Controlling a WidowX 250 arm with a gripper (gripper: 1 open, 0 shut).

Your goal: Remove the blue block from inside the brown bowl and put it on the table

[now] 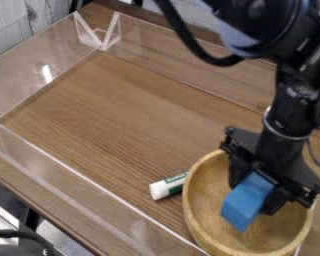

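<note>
While the claw [264, 188] grips the block [248, 203], both sit lower right.

Its fingers are closed on it, over the bowl [203, 222].

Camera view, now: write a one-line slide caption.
Robot hand gripping the blue block over the brown bowl.

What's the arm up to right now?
The gripper is closed on the blue block, which is tilted and over the brown bowl. The block isn't on the table yet. A white-and-green tube lies beside the bowl.
</note>
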